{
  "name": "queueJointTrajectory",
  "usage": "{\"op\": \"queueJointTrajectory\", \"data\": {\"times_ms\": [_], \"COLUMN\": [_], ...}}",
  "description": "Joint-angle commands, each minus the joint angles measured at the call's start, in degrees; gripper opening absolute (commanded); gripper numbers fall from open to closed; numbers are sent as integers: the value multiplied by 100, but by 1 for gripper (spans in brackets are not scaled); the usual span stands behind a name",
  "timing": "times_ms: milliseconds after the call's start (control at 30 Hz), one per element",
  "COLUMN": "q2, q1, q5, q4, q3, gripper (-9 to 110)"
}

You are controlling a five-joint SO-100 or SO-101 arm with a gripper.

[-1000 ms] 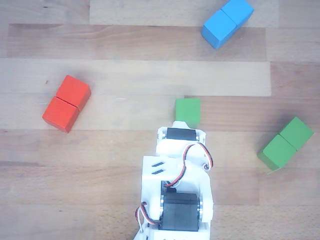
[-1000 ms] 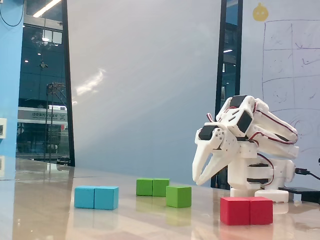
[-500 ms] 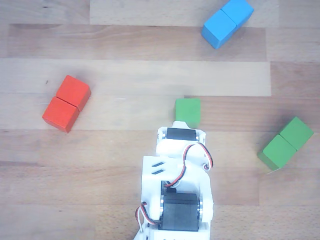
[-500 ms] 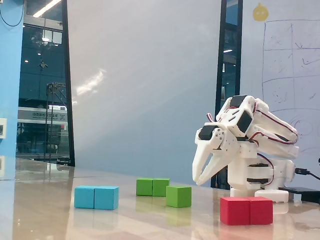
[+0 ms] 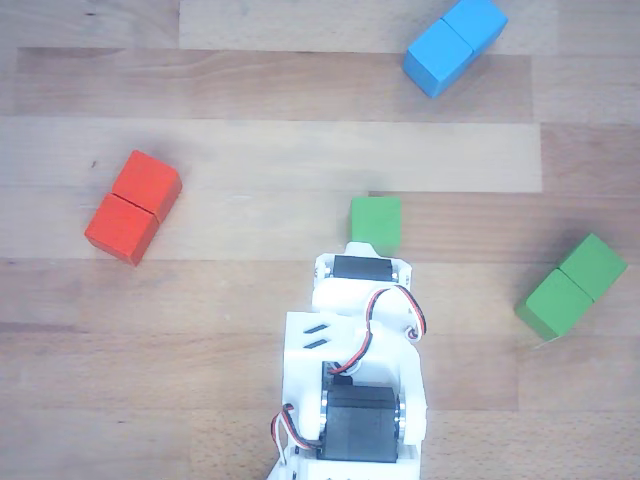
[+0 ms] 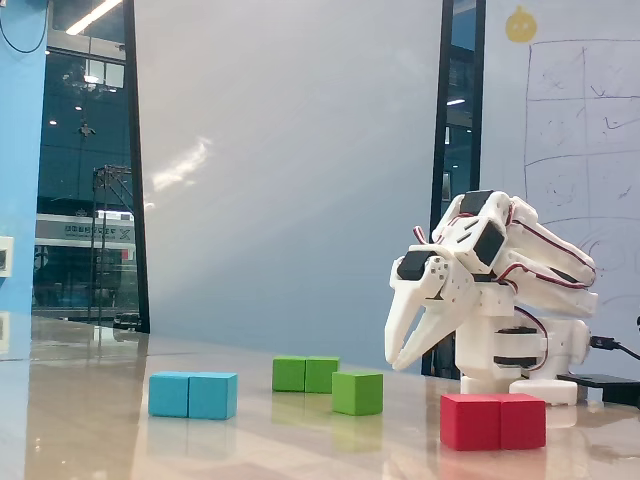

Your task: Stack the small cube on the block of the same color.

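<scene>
Holding unchanged from the earlier frames, the claw (image 6: 397,360) hangs with fingers shut and empty above the worktop (image 5: 250,160), small cube (image 5: 375,224) just ahead of it, long green block (image 5: 571,286) well off right in the other view.

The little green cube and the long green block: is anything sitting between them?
No. In the other view, only bare wooden table lies between the small cube and the block; the red and blue blocks lie elsewhere.
</scene>
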Motion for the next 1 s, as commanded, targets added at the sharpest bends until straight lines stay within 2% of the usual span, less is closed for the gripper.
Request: {"op": "queueJointTrajectory", "data": {"times_ms": [0,733,967], "q2": [167,149,-853], "q1": [18,70,79], "q5": [-18,-18,-97], "q4": [26,9,-316], "q3": [-97,-105,-694], "gripper": [0,0,0]}}
